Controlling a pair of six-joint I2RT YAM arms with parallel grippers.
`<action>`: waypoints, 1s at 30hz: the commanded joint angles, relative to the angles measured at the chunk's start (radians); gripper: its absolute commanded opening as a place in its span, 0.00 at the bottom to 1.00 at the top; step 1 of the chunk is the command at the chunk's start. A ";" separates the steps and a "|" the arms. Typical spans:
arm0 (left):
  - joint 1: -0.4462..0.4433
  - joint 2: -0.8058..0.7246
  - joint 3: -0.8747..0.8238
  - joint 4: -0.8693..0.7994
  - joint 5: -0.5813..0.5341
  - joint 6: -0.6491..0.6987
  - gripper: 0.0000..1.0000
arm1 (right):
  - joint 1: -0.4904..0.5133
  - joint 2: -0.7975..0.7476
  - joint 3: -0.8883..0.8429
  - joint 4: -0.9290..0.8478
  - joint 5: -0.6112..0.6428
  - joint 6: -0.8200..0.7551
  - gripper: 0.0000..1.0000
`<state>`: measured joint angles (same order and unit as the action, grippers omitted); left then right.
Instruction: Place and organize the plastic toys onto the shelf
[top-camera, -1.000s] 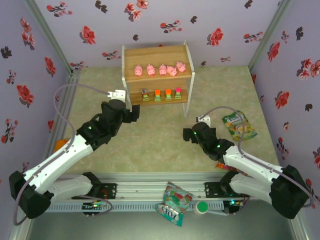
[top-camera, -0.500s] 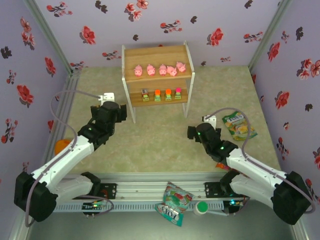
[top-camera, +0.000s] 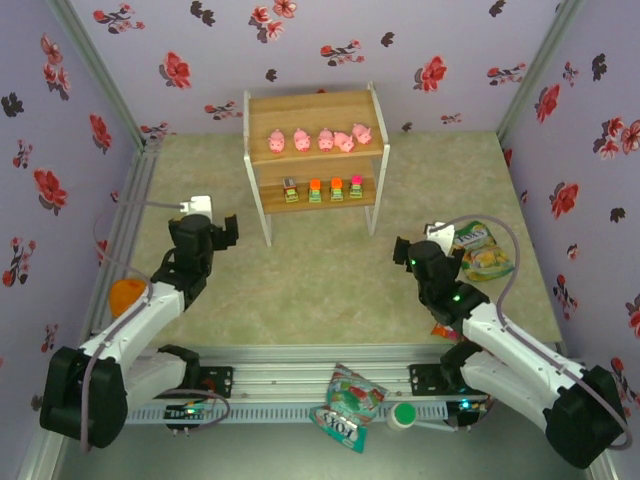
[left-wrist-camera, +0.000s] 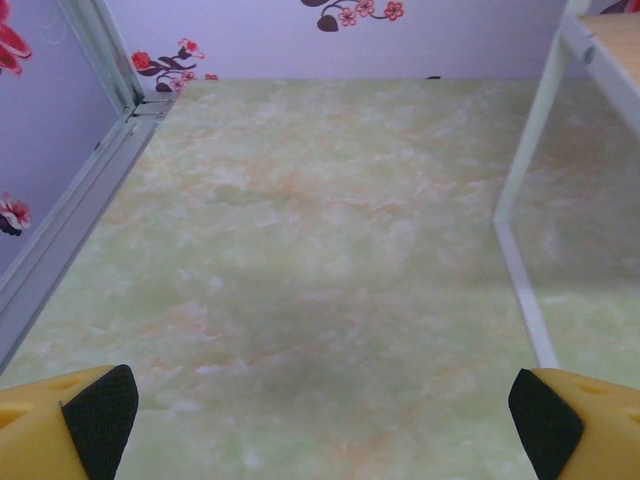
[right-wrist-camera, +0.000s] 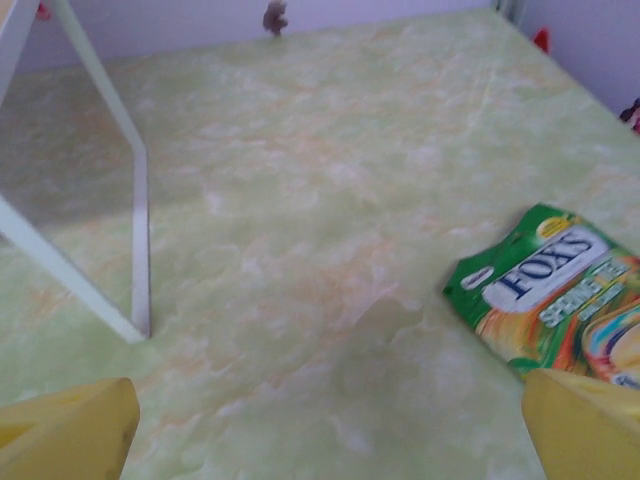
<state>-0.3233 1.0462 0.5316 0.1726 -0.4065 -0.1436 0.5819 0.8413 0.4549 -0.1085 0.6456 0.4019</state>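
The shelf (top-camera: 315, 150) stands at the middle of the desk's (top-camera: 300, 290) far edge. Five pink pigs (top-camera: 320, 138) sit in a row along the front of its top board, close together. Four blocky toys (top-camera: 322, 189) line up along the front of the lower board, each on a green base, with a grey, two orange and a pink top.

In the left wrist view, the left gripper (left-wrist-camera: 320, 425) is spread wide and holds nothing. It hangs over bare desk toward the left edge, with the shelf's white front leg (left-wrist-camera: 525, 200) ahead and to its right.

The right gripper (right-wrist-camera: 325, 435) is also spread wide and empty, over the right part of the desk. A green snack bag (right-wrist-camera: 560, 290) lies flat just ahead of its right finger, near the desk's right edge. The shelf's other front leg (right-wrist-camera: 130, 230) stands ahead to its left.

A second snack bag (top-camera: 348, 398) lies at the near edge between the arm bases. An orange round thing (top-camera: 125, 295) rests at the left edge.
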 joint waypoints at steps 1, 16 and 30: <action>0.047 0.008 -0.017 0.159 0.043 0.090 1.00 | -0.032 -0.025 -0.018 0.074 0.116 -0.069 0.99; 0.194 0.230 -0.148 0.524 0.137 0.206 1.00 | -0.172 -0.086 -0.108 0.260 0.113 -0.253 0.99; 0.257 0.396 -0.139 0.638 0.193 0.175 1.00 | -0.255 0.075 -0.117 0.426 0.039 -0.284 0.99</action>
<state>-0.0811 1.4139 0.3878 0.7357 -0.2340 0.0196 0.3363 0.8742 0.3573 0.2314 0.7017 0.1509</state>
